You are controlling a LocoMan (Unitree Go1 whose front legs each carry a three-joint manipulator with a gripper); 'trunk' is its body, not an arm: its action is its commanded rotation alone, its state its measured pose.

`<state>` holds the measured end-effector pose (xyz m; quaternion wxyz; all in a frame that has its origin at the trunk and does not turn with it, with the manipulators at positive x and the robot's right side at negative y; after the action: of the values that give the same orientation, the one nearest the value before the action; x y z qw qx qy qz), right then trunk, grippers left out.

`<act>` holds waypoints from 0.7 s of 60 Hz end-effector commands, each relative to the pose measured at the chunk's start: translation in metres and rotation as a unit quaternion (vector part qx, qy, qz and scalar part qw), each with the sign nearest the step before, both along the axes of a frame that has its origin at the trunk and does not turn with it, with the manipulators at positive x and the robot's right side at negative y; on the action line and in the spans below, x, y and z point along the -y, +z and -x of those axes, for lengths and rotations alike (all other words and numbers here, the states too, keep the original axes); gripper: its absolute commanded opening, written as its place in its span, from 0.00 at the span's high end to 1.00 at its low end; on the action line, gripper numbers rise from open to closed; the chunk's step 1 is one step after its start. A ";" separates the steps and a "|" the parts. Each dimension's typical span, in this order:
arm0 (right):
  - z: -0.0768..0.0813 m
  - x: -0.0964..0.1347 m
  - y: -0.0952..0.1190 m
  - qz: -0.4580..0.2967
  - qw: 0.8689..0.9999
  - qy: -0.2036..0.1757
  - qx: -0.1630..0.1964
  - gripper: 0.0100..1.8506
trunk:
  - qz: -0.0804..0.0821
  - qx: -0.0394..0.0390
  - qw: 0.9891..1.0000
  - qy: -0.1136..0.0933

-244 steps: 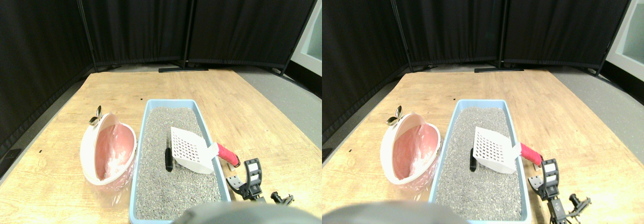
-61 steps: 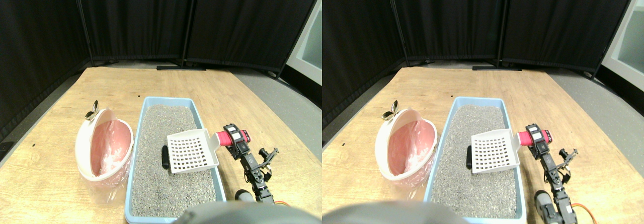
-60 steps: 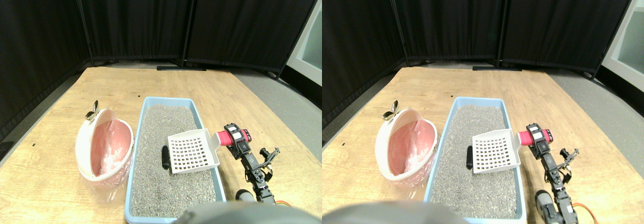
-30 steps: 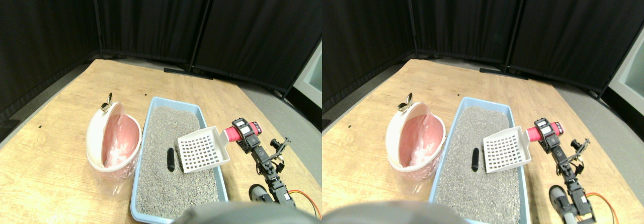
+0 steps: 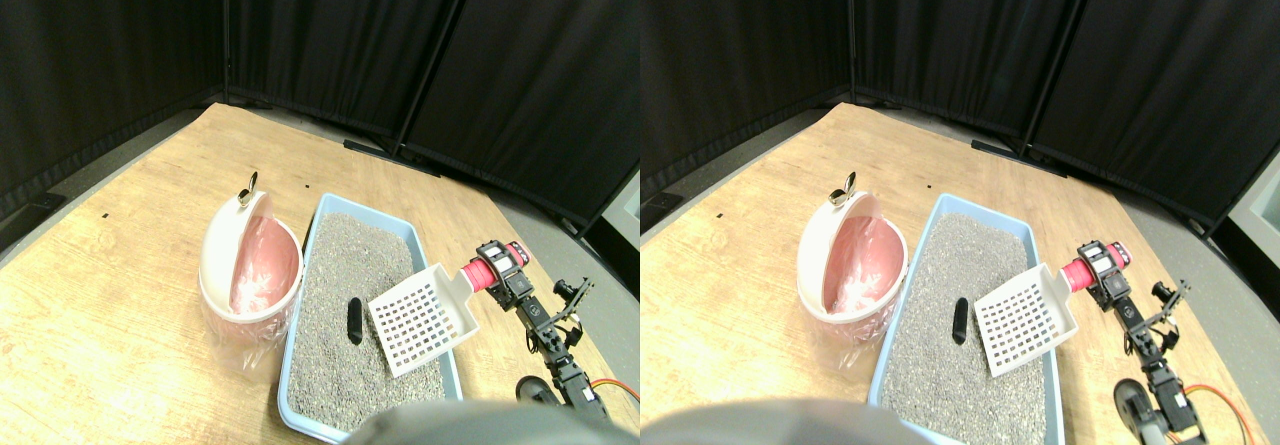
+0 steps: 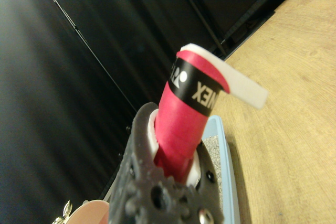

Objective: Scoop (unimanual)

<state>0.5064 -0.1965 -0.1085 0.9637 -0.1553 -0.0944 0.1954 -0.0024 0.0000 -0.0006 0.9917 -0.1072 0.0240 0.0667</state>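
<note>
The white holey scoop (image 5: 424, 317) hangs tilted over bumpy grey litter in the blue litter box (image 5: 318, 227), beside a small dark lump (image 5: 353, 320). The right gripper (image 5: 497, 267) has its fingers (image 6: 135, 167) closed on the scoop's red wrapped handle (image 5: 482, 272). A round pink-lined bin (image 5: 250, 269) sits beside the box. Wooden desk (image 5: 120, 265), black curtains (image 5: 350, 45) behind.

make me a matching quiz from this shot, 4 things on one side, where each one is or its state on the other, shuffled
Things:
1. scoop
2. dark lump
3. bin
4. pincer

Places or states:
A. lying on the litter, beside the scoop's slotted blade
B. shut on a red wrapped handle
C. on the wood to the left of the blue tray, lined with pink plastic
D. slotted blade over the litter, handle reaching past the tray's right rim

Pairs: 1-D, 2-A, 3-C, 4-B
</note>
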 end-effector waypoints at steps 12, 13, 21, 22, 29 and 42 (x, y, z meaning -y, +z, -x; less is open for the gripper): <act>-0.003 0.001 0.013 -0.006 1.000 -0.011 0.028 0.97 | 0.005 -0.007 1.000 0.013; -0.003 0.001 0.013 -0.004 0.999 -0.018 0.028 0.97 | 0.005 -0.006 1.000 0.014; -0.006 -0.001 0.019 -0.001 0.999 -0.039 0.031 0.97 | 0.007 -0.004 1.000 0.015; -0.007 -0.001 0.020 0.001 0.999 -0.038 0.033 0.97 | 0.008 -0.004 1.000 0.015; -0.010 -0.003 0.028 0.017 0.998 -0.030 0.045 0.97 | 0.011 -0.004 1.000 0.014; -0.015 -0.018 0.035 0.098 0.994 -0.030 0.040 0.97 | 0.019 -0.005 1.000 0.015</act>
<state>0.5208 -0.1903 -0.0829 0.9528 -0.2560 -0.0758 0.1445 -0.0023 -0.0012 -0.0001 0.9899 -0.1190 0.0218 0.0742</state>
